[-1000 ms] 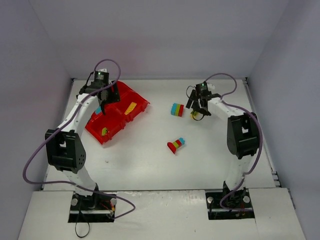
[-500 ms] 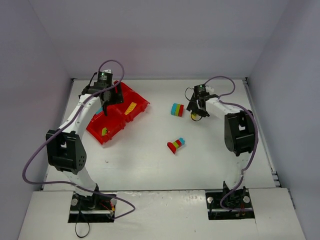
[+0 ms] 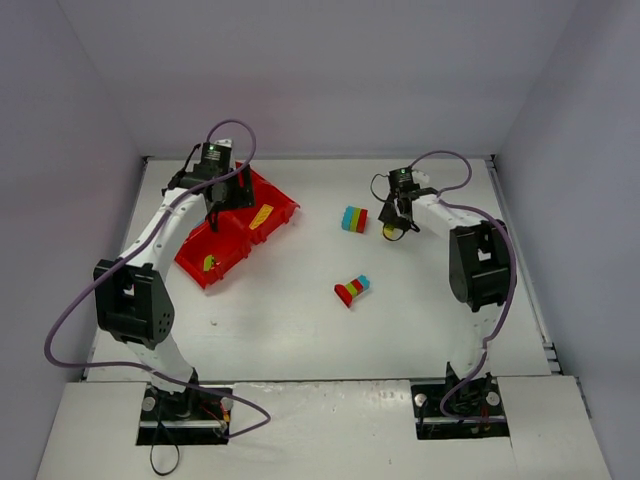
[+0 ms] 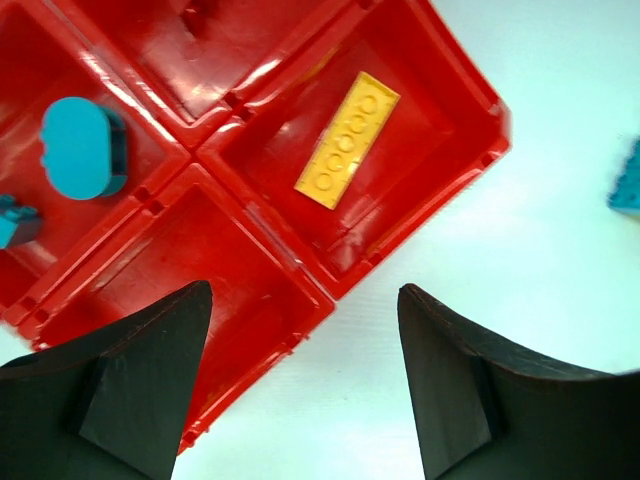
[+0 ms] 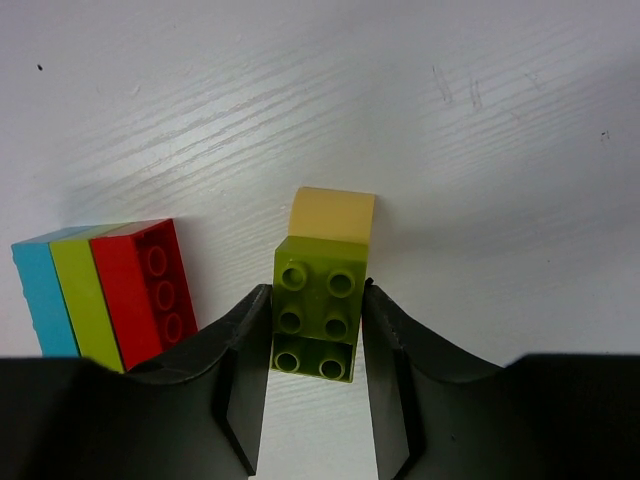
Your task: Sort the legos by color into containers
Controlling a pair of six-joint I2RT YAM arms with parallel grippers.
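The red four-compartment tray (image 3: 280, 222) lies at the back left. It holds a flat yellow brick (image 4: 347, 140), teal bricks (image 4: 82, 148) and a small multicolour piece (image 3: 209, 263). My left gripper (image 4: 305, 290) is open and empty above the tray's near right edge; it also shows in the top view (image 3: 222, 195). My right gripper (image 5: 315, 290) is shut on a lime green brick (image 5: 318, 310) joined to a yellow brick (image 5: 333, 215), low at the table; in the top view this gripper (image 3: 393, 225) is at the back right. A teal, green and red stack (image 5: 100, 290) stands just left of it.
A second stack of red, green and teal bricks (image 3: 351, 289) lies on the white table (image 3: 300, 340) near the middle. The teal-green-red stack (image 3: 354, 219) sits between the tray and my right gripper. Grey walls close in the table on three sides.
My left gripper has moved a little to the right over the tray. My right gripper has drawn in around the green and yellow stack.
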